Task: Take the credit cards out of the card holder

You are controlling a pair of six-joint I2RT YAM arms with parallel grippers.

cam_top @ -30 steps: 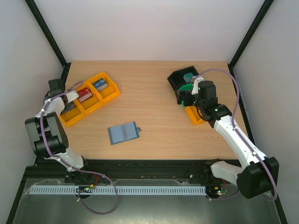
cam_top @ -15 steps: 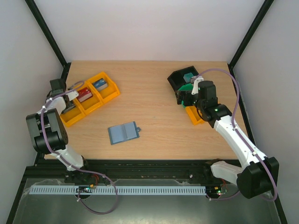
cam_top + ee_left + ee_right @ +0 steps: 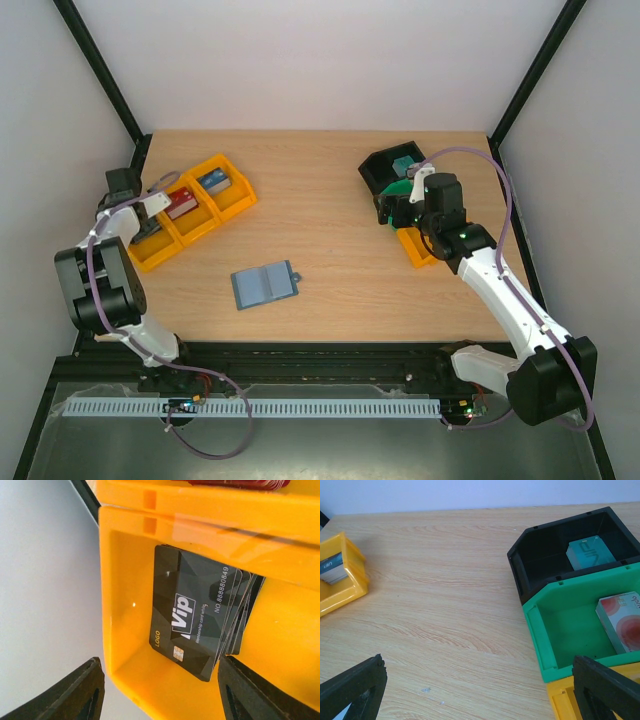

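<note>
Credit cards [image 3: 200, 612], thin dark rectangles with a gold chip and a white Vip mark, lie in a fanned stack in the near compartment of the orange plastic tray row [image 3: 120, 580]. That row sits at about 10 o'clock on the wooden table [image 3: 330, 180]. From my overhead feed the small blue bifold card holder [image 3: 265, 286] lies opened flat on the table at about 7 o'clock from the table's middle. Its little tab points toward 3 o'clock, and it is well apart from both arms.

My left arm [image 3: 100, 280] is folded tight along the 9 o'clock edge, elbow drawn back toward its base and forearm rising toward 12 o'clock. The wrist is turned down over that near compartment. The left gripper [image 3: 160, 690] hangs above the tray with its two black fingers [image 3: 85, 690] spread apart, nothing between them. The cards rest on the tray floor, clear of both pads.

My right arm [image 3: 500, 285] runs from its base at 5 o'clock in a long diagonal toward 11 o'clock. Its wrist is above the stacked bins at 2 o'clock. The right gripper [image 3: 477, 690] is spread wide and holds nothing, looking across bare wood. At its 2 o'clock are a black plastic bin [image 3: 530, 555] with a teal box [image 3: 590, 552] inside and a green plastic bin [image 3: 545, 630] holding a white and red box [image 3: 620, 620]. The two bins are touching.
</note>
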